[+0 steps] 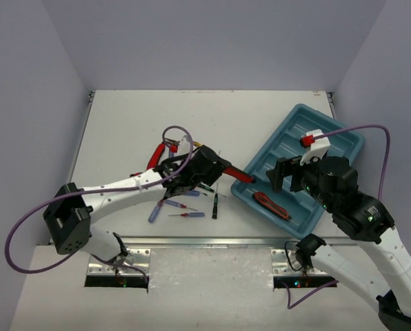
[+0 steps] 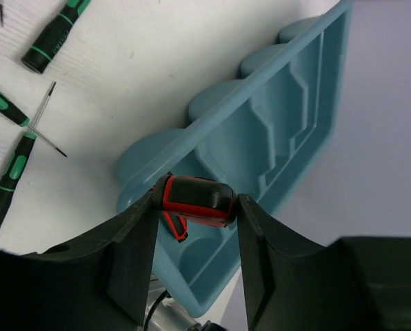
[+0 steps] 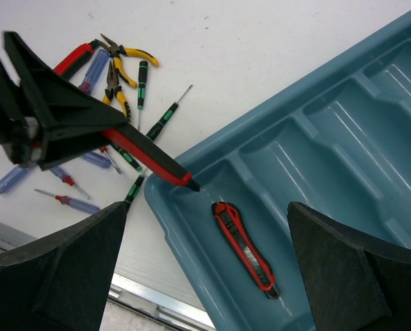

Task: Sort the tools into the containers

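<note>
My left gripper [image 1: 212, 169] is shut on a red-and-black cutter [image 1: 236, 174], whose tip hangs over the near-left corner of the teal tray [image 1: 329, 148]. In the left wrist view the cutter [image 2: 195, 200] sits crosswise between the fingers above the tray [image 2: 274, 131]. A second red-and-black cutter [image 1: 271, 205] lies in the tray's nearest compartment, also seen in the right wrist view [image 3: 245, 248]. My right gripper [image 3: 207, 207] is open and empty above that compartment. Loose tools [image 1: 181, 200] lie left of the tray.
On the table are yellow-handled pliers [image 3: 123, 69], a red-handled tool [image 3: 74, 58], blue screwdrivers [image 3: 12, 178] and black-green screwdrivers [image 2: 54, 38]. A metal rail [image 1: 205, 243] runs along the table's near edge. The tray's other compartments [image 3: 343, 138] hold nothing that I can see.
</note>
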Robot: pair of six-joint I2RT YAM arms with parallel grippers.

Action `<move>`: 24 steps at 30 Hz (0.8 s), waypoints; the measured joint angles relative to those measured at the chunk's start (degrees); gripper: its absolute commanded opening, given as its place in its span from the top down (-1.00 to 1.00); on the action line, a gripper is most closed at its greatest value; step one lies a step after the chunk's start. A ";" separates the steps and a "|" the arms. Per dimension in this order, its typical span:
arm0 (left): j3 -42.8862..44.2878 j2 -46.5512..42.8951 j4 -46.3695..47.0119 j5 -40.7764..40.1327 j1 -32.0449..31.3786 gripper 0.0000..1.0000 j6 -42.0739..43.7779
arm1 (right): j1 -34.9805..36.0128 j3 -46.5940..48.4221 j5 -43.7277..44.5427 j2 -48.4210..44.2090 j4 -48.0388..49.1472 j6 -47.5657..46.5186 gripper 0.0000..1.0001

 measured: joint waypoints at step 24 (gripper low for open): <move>9.87 17.28 10.70 6.72 -11.15 -0.97 3.21 | 0.00 1.66 1.17 -0.64 -2.32 -0.52 -0.98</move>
